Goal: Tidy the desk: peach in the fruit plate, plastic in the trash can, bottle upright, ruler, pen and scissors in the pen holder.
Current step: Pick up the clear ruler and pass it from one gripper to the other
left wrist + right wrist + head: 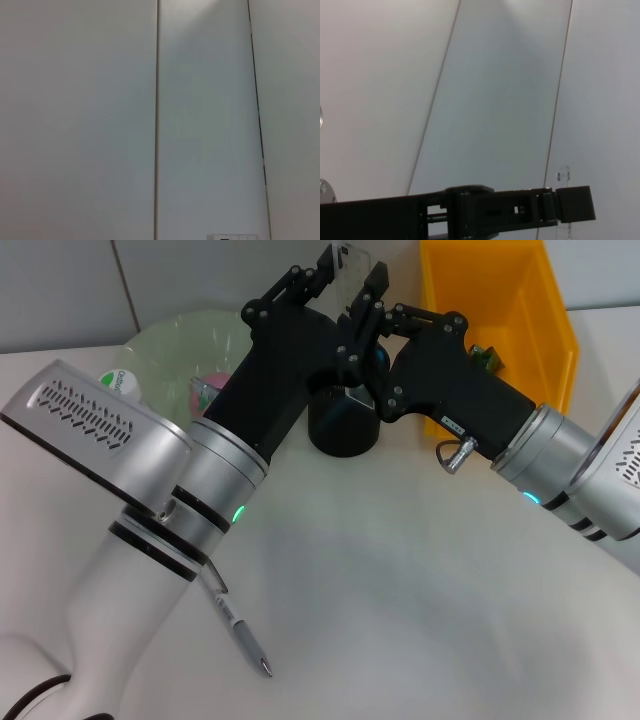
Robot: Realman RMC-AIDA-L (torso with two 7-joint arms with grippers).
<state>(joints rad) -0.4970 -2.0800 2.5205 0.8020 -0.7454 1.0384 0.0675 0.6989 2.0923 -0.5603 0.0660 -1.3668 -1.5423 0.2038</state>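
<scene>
Two grippers of mine meet at the upper centre of the head view, both raised over one black pen holder (343,422). My left gripper (332,278) reaches up from the lower left, its fingers spread fairly wide around one clear ruler (352,262), which stands near the top edge; I cannot tell whether the pads actually touch it. My right gripper (365,312) comes in from the right, its fingers crossing just beside the left one's, and I cannot tell how far apart they are (too much black linkage overlapping there).

One pen (238,628) lies on the white desk (400,580) in the lower left of the frame, partly hidden under my left arm, its tip toward the bottom edge. One pale green plate (180,340) sits in the upper left, behind that arm, with something pink (212,386) showing inside it and one white cap with green lettering (120,382) at its near rim. One yellow bin (497,310) fills the upper right, a small dark object (485,356) at its front lip.

The left wrist view shows pale wall panels and the clear ruler's end at the bottom edge. The right wrist view shows the same wall, with one black finger linkage (520,212) across the bottom of the frame and the ruler's clear edge (563,175) faintly above it.
</scene>
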